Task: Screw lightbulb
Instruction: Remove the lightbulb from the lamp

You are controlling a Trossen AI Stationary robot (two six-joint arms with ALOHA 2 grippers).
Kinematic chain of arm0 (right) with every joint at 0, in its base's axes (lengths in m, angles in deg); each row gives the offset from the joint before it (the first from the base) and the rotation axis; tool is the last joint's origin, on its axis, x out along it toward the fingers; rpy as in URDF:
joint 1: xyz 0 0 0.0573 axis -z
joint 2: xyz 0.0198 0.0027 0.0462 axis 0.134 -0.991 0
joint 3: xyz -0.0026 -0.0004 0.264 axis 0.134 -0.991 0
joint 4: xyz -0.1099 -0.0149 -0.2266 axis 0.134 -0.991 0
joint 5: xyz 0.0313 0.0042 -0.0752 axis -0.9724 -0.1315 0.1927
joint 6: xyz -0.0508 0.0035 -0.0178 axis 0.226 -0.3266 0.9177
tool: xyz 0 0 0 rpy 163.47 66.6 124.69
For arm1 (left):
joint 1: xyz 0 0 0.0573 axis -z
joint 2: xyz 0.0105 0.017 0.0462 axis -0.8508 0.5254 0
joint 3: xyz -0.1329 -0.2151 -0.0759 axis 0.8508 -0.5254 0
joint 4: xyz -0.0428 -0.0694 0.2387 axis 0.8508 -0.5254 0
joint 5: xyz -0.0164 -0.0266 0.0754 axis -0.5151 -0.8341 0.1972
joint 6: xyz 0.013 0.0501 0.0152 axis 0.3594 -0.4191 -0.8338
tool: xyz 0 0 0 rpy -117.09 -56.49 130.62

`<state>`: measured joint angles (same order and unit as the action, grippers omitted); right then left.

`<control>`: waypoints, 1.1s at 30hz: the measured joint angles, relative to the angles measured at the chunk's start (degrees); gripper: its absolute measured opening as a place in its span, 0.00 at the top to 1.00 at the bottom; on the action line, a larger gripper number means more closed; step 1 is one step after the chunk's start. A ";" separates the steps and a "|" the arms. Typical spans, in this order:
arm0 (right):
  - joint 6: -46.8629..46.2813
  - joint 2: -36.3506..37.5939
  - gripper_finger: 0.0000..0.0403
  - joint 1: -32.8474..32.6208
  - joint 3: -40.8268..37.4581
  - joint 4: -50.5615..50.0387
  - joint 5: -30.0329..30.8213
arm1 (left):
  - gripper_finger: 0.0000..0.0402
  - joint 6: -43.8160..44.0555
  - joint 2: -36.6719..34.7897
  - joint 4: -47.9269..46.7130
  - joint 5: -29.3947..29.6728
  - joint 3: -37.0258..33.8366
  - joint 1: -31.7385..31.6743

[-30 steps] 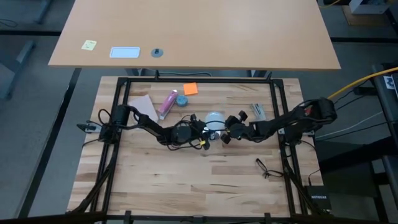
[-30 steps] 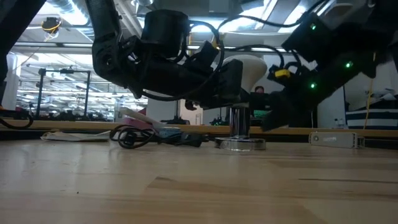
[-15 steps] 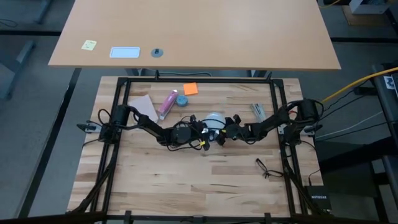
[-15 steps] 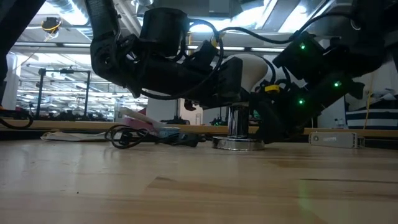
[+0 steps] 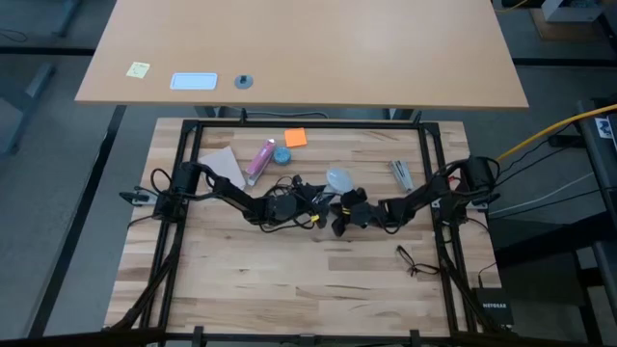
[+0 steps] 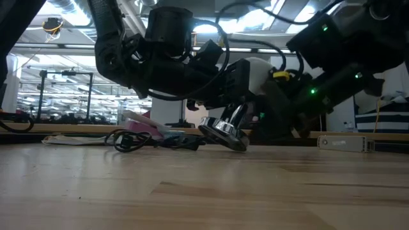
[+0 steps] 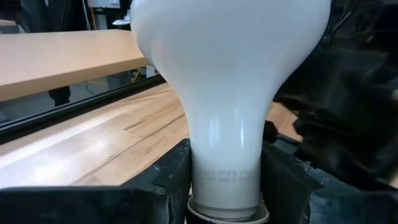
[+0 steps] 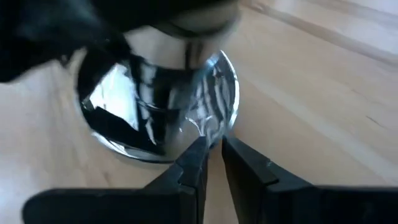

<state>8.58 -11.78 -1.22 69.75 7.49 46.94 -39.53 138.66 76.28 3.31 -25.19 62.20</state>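
- One lightbulb (image 7: 227, 81), one silver lamp base (image 6: 225, 133), two grippers, one orange note (image 5: 294, 138), one pink tube (image 5: 260, 159).
- The desk (image 5: 289, 280) is pale wood planks framed by black rails; a second, plain tan table (image 5: 308, 48) stands past its far edge, carrying a yellow note (image 5: 138, 69) and a white card (image 5: 193, 81).
- In the low view the room behind is a bright hall with strip lights.
- The lightbulb is frosted white, a round globe narrowing to a smooth neck. It sits near the desk's middle, closer to the far edge, tilted together with the base.
- The left gripper (image 7: 224, 186) is clamped on the bulb's neck, one dark finger on each side.
- The lamp base stands tipped in the low view, one rim edge on the wood, the other lifted.
- The right gripper (image 8: 211, 165) is at the rim of the shiny disc, fingers nearly together with a thin gap; I cannot tell whether it pinches the rim.
- A black cord (image 6: 137, 139) lies coiled on the desk beside the base.
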 joint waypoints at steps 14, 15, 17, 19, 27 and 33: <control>7.75 4.77 0.85 -0.89 -0.94 -0.94 4.04 | 0.63 -1.32 0.52 7.04 -0.50 -0.22 -0.27; 8.01 5.99 0.85 -0.89 -1.13 -1.96 4.89 | 0.63 -1.93 0.58 7.93 -0.59 -0.22 -0.44; 8.84 8.79 0.85 -0.89 -1.52 -5.04 6.63 | 0.63 -2.70 0.63 9.49 -0.73 -0.22 -1.01; 10.12 11.79 0.85 -0.87 -1.61 -8.30 7.58 | 0.63 -2.65 0.63 11.01 -0.69 -0.16 -1.74; 19.48 22.22 0.85 -0.86 -1.63 -13.81 8.86 | 0.63 -0.95 0.44 12.54 -0.79 -0.05 -5.48; 22.75 22.98 0.85 -0.82 -1.63 -13.91 8.91 | 0.63 9.67 0.39 6.88 -5.55 1.14 -10.48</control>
<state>31.33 11.20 -2.04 68.12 -6.42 55.85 -29.86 139.05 83.16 -2.24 -24.05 51.73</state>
